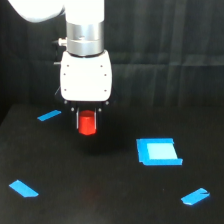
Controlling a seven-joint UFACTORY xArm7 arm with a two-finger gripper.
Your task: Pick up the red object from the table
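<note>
Black table [110, 200], red object [88, 123] upright between the tool [88, 125] fingers.

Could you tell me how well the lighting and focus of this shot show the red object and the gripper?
Exterior view: soft overall, edges slightly blurred; the white gripper body is bright, nearly washed out; the red object is vivid between dark fingers that blend into the black table, which shows a faint red reflection below.
</note>
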